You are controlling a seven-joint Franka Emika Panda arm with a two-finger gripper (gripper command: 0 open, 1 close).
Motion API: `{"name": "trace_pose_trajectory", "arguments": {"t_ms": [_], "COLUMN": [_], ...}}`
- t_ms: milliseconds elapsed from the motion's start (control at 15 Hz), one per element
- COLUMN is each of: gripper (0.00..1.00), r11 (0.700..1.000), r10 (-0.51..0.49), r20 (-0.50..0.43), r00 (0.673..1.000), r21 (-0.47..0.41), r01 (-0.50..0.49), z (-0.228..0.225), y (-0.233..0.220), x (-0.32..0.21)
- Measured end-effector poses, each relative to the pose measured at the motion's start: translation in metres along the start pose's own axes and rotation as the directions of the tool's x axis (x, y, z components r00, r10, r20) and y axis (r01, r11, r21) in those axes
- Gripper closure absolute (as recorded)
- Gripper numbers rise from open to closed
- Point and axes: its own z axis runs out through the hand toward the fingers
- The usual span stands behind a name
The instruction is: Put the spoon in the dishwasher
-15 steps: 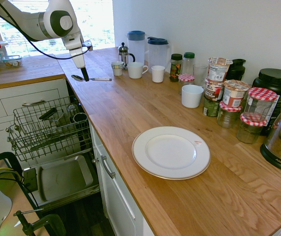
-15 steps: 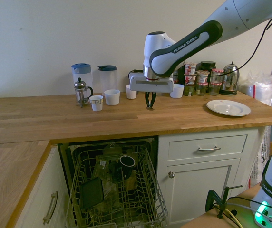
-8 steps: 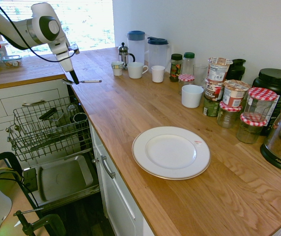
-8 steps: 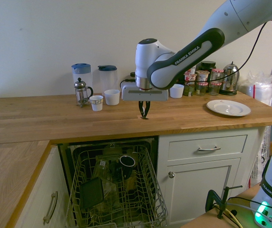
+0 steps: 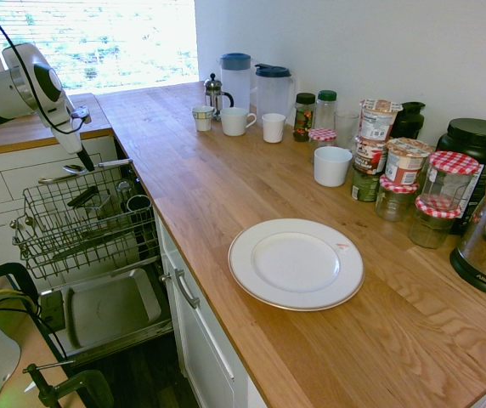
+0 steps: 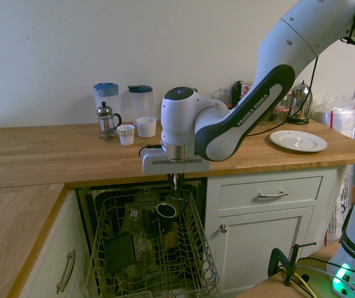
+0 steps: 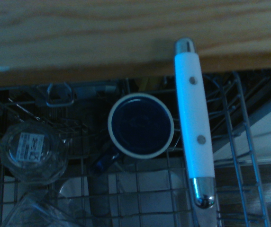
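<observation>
White-handled, the spoon was pinched in the closed gripper above the dishwasher rack — the carrying step, seemingly near its end; next came lowering it clear of the mug — then release.

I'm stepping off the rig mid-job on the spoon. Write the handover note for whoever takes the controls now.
Gripper: shut on the spoon, held roughly level, white handle to one side and bowl to the other.
Where: above the dishwasher rack, near the counter edge. The rack is pulled out and already holds a dark mug and a clear glass.
Done: spoon picked up and brought over the dishwasher.
Left: lower it, release it in the rack, then back the arm off. Watch the handle near the counter edge and the mug on the way down.
</observation>
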Motion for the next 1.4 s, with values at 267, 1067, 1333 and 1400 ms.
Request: {"name": "trace_pose_trajectory", "arguments": {"t_ms": [267, 1067, 1333, 1400], "gripper": [1.0, 1.0, 1.0, 1.0], "r11": [0.999, 0.996, 0.994, 0.993], "r10": [-0.017, -0.015, -0.019, -0.02], "r20": [0.026, 0.046, 0.049, 0.048], "r00": [1.0, 0.999, 0.999, 0.999], "r21": [-0.032, -0.086, -0.108, -0.115], "r01": [0.018, 0.019, 0.024, 0.026], "z": [0.04, 0.1, 0.124, 0.131], "y": [0.027, 0.059, 0.067, 0.07], "x": [-0.031, -0.07, -0.084, -0.085]}}
